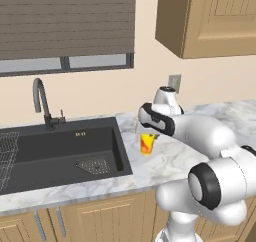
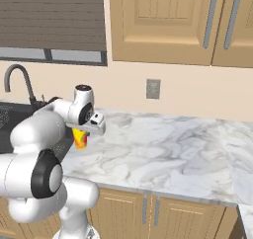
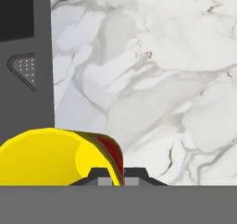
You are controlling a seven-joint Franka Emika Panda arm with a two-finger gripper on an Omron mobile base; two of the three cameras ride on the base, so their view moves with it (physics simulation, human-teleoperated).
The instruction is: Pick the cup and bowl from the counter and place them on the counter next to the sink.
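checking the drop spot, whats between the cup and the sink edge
Just bare marble counter, a narrow strip, seen in the left base view between the cup and the sink rim.

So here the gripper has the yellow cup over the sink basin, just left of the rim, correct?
Not quite. The yellow cup at the gripper is over the marble counter, just right of the sink rim, as the left base view shows.

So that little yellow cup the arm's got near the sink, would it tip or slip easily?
The cup looks small, so probably light. It tapers to a narrow base, so a sideways nudge might tip it. It looks smooth, so it could slip; the fingers appear to pinch only its rim.
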